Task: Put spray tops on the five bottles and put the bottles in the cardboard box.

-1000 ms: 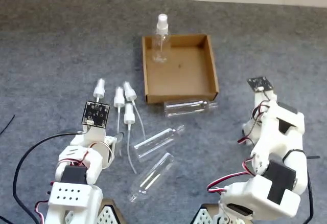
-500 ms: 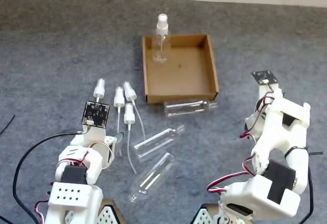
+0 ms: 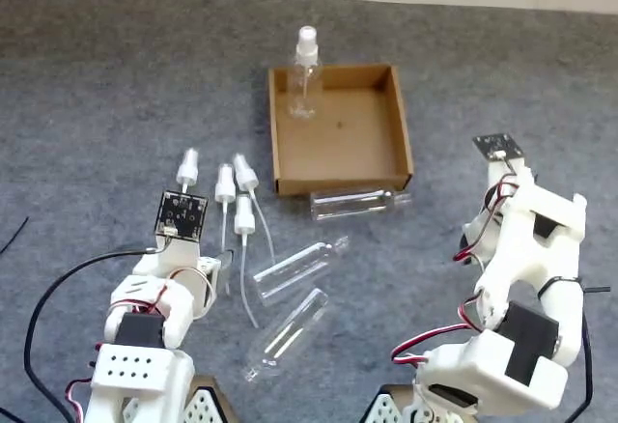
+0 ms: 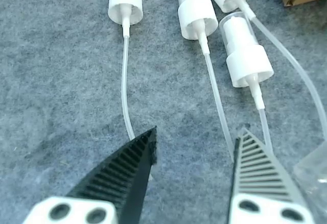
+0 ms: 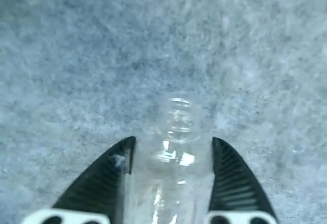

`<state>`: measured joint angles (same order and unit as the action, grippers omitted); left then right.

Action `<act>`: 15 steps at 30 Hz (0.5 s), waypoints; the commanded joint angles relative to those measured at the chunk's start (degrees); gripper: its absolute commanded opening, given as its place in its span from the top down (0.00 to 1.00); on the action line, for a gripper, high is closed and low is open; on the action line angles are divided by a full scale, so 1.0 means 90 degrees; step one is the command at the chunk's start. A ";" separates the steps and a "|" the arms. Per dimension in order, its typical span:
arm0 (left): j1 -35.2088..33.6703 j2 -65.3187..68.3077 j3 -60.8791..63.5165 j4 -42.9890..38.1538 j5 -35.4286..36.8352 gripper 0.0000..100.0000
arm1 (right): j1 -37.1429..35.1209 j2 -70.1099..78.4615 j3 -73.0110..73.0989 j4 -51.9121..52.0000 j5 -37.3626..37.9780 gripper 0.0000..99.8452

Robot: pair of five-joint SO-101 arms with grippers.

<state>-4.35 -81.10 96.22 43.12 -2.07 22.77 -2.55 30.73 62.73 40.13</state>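
A shallow, open cardboard box (image 3: pixel 274 128) held one capped bottle (image 3: pixel 305 75), standing upright in its far left corner. Three clear uncapped bottles (image 3: pixel 294 268) lay on their sides in front of the box, beside four white spray tops (image 3: pixel 245 215) with long thin tubes. A fifth bottle (image 5: pixel 176 132), uncapped, sat gripped in the right gripper (image 5: pixel 172 141).

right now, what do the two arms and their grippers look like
Both arms are white with black servos and red, black and white wires; a black cable trails from the left arm. Left gripper: one black, one white ribbed pointed finger. Right gripper: both black.
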 commanded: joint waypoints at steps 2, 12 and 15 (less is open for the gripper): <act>-0.0894 -0.0063 0.0005 0.0020 -0.0303 0.78 | -0.0083 -0.0249 -0.0063 0.0093 0.0078 0.98; -0.2085 0.0024 -0.1695 0.0918 -0.2745 0.78 | -0.0444 -0.0601 -0.0259 0.0464 0.0078 1.00; -0.2076 0.0210 -0.3267 0.2364 -0.2745 0.78 | -0.0982 -0.1353 -0.0366 0.1001 -0.0117 1.00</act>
<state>-22.29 -81.10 81.19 52.97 -26.24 18.29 -7.30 30.64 67.47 40.22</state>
